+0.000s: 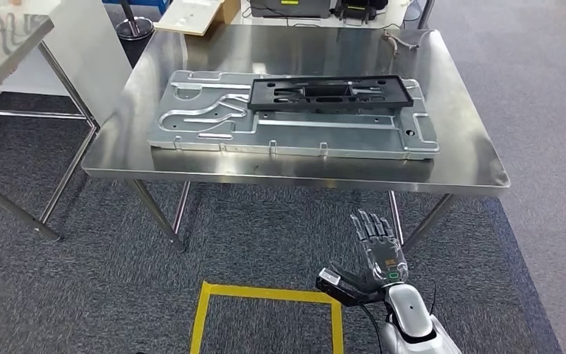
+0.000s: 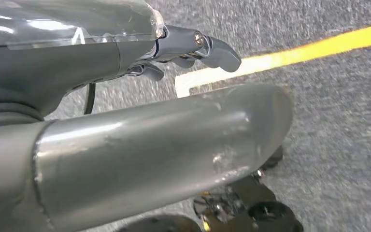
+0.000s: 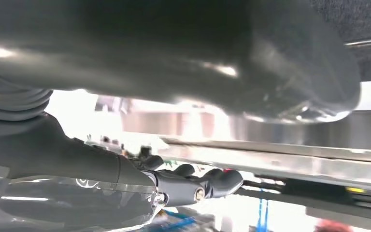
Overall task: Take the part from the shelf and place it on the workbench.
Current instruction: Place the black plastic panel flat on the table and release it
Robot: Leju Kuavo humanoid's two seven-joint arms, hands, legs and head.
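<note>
- While the right hand is held out level before the workbench, fingers spread and holding nothing, the black part lies ahead of and above it, resting on a grey metal plate.
- It looks like a rigid moulded frame, long and flat, probably light and not fragile.
- Its open slots and raised rim seem the natural places to take hold; the smooth plastic might slide on the plate.
- The left hand hangs over grey carpet near yellow floor tape; I cannot tell whether its fingers are apart or together.
</note>
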